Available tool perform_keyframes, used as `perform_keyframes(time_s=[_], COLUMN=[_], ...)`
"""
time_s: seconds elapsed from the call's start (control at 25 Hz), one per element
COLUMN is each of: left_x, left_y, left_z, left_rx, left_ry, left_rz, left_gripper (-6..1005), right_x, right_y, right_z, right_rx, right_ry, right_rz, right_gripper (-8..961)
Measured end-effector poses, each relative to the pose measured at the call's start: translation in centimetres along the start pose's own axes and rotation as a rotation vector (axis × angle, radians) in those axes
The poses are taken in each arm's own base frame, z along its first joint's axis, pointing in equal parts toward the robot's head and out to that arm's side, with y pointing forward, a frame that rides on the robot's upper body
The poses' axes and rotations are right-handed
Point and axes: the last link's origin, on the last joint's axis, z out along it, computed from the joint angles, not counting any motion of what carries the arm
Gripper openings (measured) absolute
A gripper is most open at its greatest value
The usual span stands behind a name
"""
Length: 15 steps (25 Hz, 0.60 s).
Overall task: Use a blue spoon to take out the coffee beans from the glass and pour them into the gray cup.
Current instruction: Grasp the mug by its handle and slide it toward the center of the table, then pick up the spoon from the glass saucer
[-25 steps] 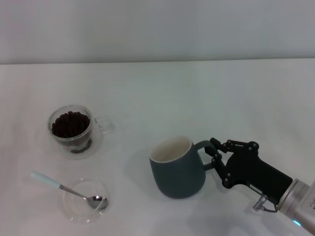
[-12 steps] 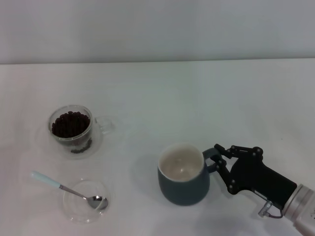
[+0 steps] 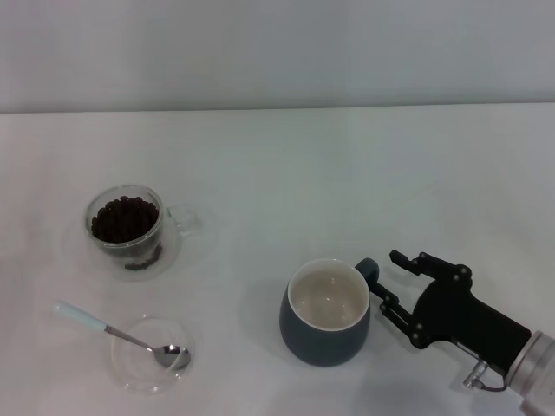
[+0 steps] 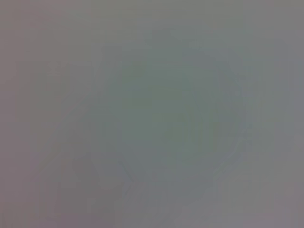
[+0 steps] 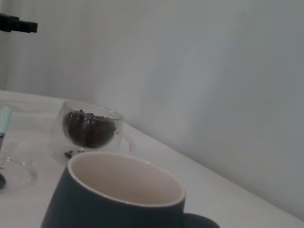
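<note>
The gray cup (image 3: pixel 328 314) stands upright on the white table, its cream inside empty; it also shows in the right wrist view (image 5: pixel 123 194). My right gripper (image 3: pixel 392 281) is open just right of the cup's handle, jaws spread, the lower one still at it. The glass (image 3: pixel 127 224) full of coffee beans (image 3: pixel 124 217) stands at the left, also in the right wrist view (image 5: pixel 90 130). The blue spoon (image 3: pixel 108 330) lies with its bowl in a flat clear dish (image 3: pixel 130 368), pale handle pointing left. My left gripper's tip shows at the top left of the right wrist view; the left wrist view is blank grey.
A few loose beans lie in the glass's base (image 3: pixel 143 260). The white table (image 3: pixel 312 173) runs back to a pale wall. The dish (image 5: pixel 16 171) and the spoon's handle end (image 5: pixel 4 118) show in the right wrist view.
The gray cup has moved right and nearer, from tilted to upright. My right gripper has let go of its handle, opened and drawn back a little.
</note>
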Motion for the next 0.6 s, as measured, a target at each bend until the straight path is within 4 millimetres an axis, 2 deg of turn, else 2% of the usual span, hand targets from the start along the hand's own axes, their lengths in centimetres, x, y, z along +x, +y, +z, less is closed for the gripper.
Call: perform_keyframes(time_s=[0.24,0.36,0.4,0.44,0.6], left_x=[-0.1,-0.2,-0.2,-0.2,-0.1], left_y=[-0.1,0.0,0.0,0.1,0.4], left_z=[-0.2,-0.3,-0.5,-0.6,-2.0], left_rx=[0.004,-0.001,-0.005,-0.007,-0.054], left_ry=[-0.004,-0.008,-0.005,-0.003,0.017], left_rz=[-0.001,-0.008,-0.016,-0.023,-0.134], left_gripper=[699,699,699,699,699], right_x=[0.3,0.4,0.3,0.3,0.1], right_y=[-0.3,-0.6,-1.0,-1.0,-2.3], right_z=[-1.8,-3.5,-4.7,-4.7,-6.8], right_rx=[0.029,0.066,0.100,0.100,0.204], right_ry=[-0.019,-0.049,-0.073,-0.073,-0.114], right_rz=[-0.002,-0.001,0.001,0.001,-0.001], right_gripper=[526,596,619,619,617])
